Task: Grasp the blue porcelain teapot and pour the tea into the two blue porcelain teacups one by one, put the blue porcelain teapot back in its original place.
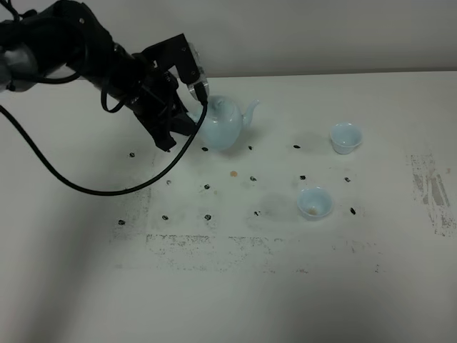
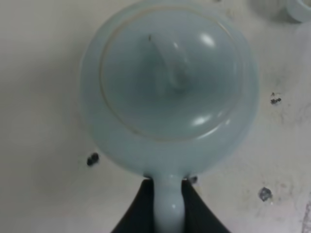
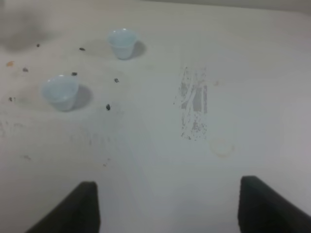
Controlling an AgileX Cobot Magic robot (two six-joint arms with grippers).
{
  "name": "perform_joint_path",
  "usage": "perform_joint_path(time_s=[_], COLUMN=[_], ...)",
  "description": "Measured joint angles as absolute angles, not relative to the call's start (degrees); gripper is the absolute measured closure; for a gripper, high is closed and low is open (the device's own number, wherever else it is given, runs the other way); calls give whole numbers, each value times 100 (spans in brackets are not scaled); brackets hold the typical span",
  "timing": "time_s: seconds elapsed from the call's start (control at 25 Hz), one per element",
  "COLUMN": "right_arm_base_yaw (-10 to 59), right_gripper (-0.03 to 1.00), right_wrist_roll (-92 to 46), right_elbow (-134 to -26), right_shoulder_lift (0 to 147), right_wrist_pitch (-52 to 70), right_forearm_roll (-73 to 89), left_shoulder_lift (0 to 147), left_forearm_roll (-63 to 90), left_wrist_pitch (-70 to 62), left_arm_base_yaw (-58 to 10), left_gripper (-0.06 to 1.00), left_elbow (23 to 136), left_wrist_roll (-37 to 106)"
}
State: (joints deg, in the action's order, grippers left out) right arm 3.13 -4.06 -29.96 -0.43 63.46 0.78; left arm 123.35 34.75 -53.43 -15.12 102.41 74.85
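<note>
On the far left side of the white table (image 1: 71, 286), the left arm (image 1: 71, 53) reaches in from the far left corner and bends down to the blue porcelain teapot (image 1: 223, 125). The left gripper (image 2: 169, 211) has its 2 black fingers (image 2: 138, 216) pressed on both sides of the thin handle (image 2: 169, 199), holding it tight. The spout (image 1: 251, 108) points right. The far teacup (image 1: 345, 136) and the near teacup (image 1: 314, 202) stand to the right, well apart from the pot. The right gripper (image 3: 170, 208) hangs over bare table, fingers spread wide, holding nothing.
</note>
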Motion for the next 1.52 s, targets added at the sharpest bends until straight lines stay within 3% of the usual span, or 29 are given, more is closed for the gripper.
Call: perform_joint_path(time_s=[0.24, 0.4, 0.96, 1.52], right_arm_base_yaw=[313, 313, 313, 313], right_gripper=[39, 39, 39, 39], right_wrist_roll=[-406, -406, -406, -406], right_elbow=[-2996, -2996, -2996, -2996], right_shoulder_lift=[-43, -43, -43, -43], right_wrist_pitch=[6346, 6346, 6346, 6346], right_forearm_roll=[78, 78, 78, 83], left_shoulder_lift=[13328, 13576, 13576, 13576], left_forearm_roll=[3639, 3605, 3536, 3702], left_wrist_pitch=[-6220, -6352, -6352, -6052], left_arm_base_yaw=[-1512, -1623, -2139, -2173], left_gripper=[94, 94, 94, 94], left_elbow=[11869, 12330, 12502, 12502], left_wrist_roll=[7526, 6950, 6521, 7239])
